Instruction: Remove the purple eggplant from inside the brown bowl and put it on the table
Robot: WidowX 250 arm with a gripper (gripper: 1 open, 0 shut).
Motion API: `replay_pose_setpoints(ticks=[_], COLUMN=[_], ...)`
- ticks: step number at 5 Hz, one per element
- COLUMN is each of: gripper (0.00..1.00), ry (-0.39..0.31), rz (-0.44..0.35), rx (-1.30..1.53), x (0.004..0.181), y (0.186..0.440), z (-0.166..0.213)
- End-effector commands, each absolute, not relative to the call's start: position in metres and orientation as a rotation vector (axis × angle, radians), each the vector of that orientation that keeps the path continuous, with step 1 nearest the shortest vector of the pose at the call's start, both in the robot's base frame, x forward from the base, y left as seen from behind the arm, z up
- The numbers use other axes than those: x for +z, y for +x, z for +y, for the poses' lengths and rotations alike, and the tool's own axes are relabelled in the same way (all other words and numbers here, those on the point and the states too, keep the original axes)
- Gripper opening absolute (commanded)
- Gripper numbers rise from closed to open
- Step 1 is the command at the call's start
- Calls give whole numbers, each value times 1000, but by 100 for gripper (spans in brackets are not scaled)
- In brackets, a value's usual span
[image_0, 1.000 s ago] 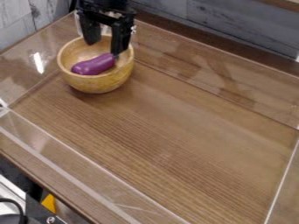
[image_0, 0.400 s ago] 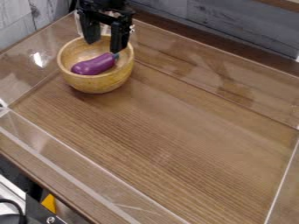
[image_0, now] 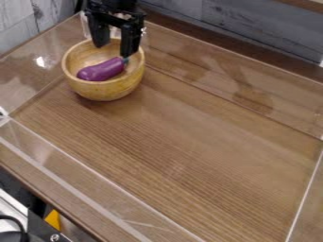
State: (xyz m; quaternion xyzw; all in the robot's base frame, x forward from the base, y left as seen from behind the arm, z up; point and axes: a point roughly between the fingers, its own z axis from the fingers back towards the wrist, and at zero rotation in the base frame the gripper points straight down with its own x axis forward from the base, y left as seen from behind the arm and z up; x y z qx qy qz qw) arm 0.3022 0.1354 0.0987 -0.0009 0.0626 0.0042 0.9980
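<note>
The purple eggplant [image_0: 101, 69] lies inside the brown bowl [image_0: 105, 88] at the far left of the table [image_0: 190, 142]. My black gripper [image_0: 112, 46] hangs open over the bowl's far rim, pointing straight down. Its fingertips stand just above and behind the eggplant, one finger [image_0: 130, 42] to the right and one to the left. Nothing is between the fingers.
Clear plastic walls [image_0: 38, 57] edge the tabletop on the left, front and right. A grey plank wall [image_0: 252, 24] rises behind the table. The wood surface stretches to the right of and in front of the bowl.
</note>
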Motion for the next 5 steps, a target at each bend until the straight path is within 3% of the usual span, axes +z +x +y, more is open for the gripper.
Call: replay_pose_setpoints(ticks=[1, 5], gripper=[100, 100], ry=[23, 37], rz=[59, 58], rx=[13, 15], x=[115, 103], y=[312, 320], z=[143, 157])
